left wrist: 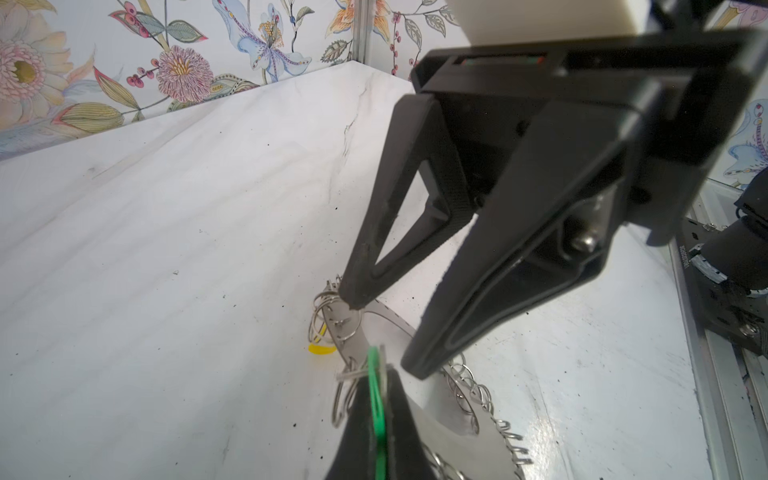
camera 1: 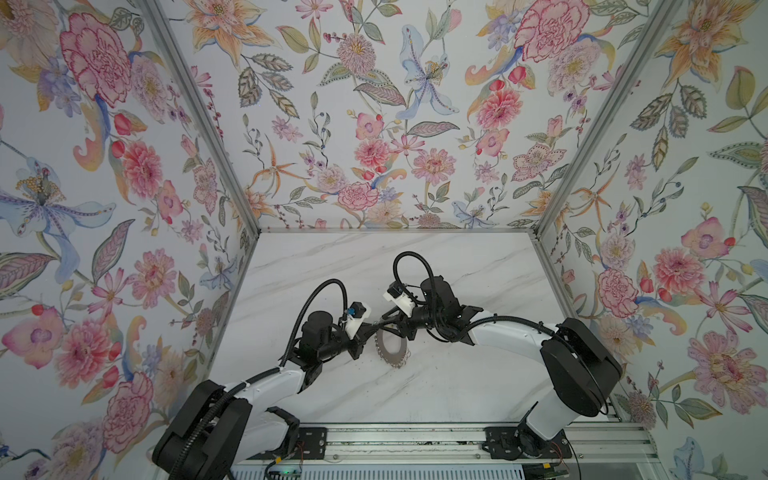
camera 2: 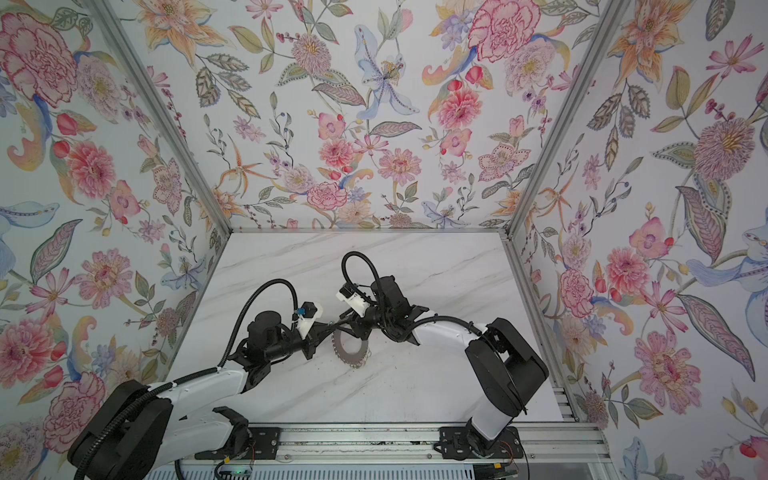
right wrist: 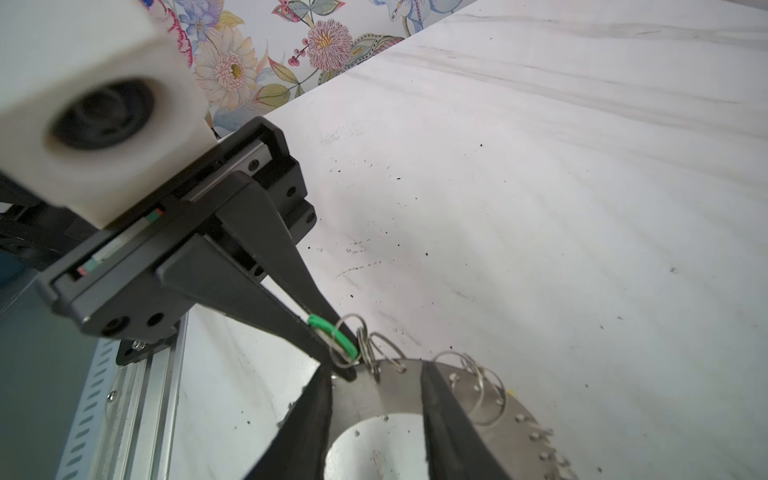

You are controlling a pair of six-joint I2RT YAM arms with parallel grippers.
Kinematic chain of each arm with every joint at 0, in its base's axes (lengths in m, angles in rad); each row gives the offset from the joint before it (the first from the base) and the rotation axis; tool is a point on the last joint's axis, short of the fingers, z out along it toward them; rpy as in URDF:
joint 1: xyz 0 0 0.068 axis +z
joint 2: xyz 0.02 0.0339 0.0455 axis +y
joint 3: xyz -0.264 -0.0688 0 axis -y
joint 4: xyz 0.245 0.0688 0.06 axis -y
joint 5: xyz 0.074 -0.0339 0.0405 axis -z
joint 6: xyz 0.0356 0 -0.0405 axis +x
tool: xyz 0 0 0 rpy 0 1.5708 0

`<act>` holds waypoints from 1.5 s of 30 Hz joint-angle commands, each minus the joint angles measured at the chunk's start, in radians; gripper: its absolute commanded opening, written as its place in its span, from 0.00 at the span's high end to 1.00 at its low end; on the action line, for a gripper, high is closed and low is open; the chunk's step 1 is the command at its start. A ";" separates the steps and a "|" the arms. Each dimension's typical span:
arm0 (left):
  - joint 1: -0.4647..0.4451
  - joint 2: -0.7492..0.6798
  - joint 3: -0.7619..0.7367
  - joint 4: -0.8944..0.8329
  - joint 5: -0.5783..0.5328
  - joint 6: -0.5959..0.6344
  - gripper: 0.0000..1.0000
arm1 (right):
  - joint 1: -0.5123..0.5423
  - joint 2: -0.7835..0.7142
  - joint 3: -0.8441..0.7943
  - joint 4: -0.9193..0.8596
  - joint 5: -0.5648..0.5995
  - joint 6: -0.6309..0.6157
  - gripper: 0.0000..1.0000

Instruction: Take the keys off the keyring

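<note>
Stock on hand, largest first

1. marble table (camera 1: pixel 415 270). Bears everything listed. Dark specks are scattered around the keyring (right wrist: pixel 374 395).
2. keyring. Flat grey disc with a large round hole, near the table's middle. In a top view the keyring (camera 1: pixel 385 354) appears tilted, with its near edge on the marble and its far edge raised. This is probably to lift the worked loop clear of the surface.
3. right gripper (left wrist: pixel 384 336). Jaws part-closed, one finger on each side of a stretch of the keyring's band at the raised edge, not yet clamping it. Judged role: anchor, so that a pull on a key does not drag the disc along.
4. left gripper (right wrist: pixel 347 361). Jaws closed tight on the green tag (left wrist: pixel 376 386), just off the keyring's rim and right beside the right gripper's fingers.
5. green tag. Pinched edge-on and linked to the keyring's rim through a wire loop, so not yet free. Its metal key is too small to make out surely.
6. yellow tag (left wrist: pixel 322 350). Lies just beside the keyring's rim, hung from another loop beyond the right fingertip. Untouched.
7. wire loops (right wrist: pixel 478 374). Many, fringing the keyring's rim. The others in view look empty.
</note>
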 commanded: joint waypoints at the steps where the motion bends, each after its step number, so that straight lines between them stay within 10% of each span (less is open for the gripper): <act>1: 0.027 0.021 0.029 0.019 0.050 -0.020 1.00 | -0.003 0.031 0.039 0.024 -0.021 -0.007 0.63; 10: 0.071 0.124 0.055 0.058 0.155 -0.056 1.00 | -0.044 0.051 0.030 -0.005 -0.049 -0.027 0.68; 41: 0.117 0.445 0.328 -0.509 -0.102 -0.142 1.00 | 0.009 0.338 0.220 -0.171 0.120 -0.152 0.68; 45: 0.118 0.457 0.335 -0.478 0.026 -0.112 1.00 | 0.007 0.352 0.225 -0.166 0.125 -0.152 0.68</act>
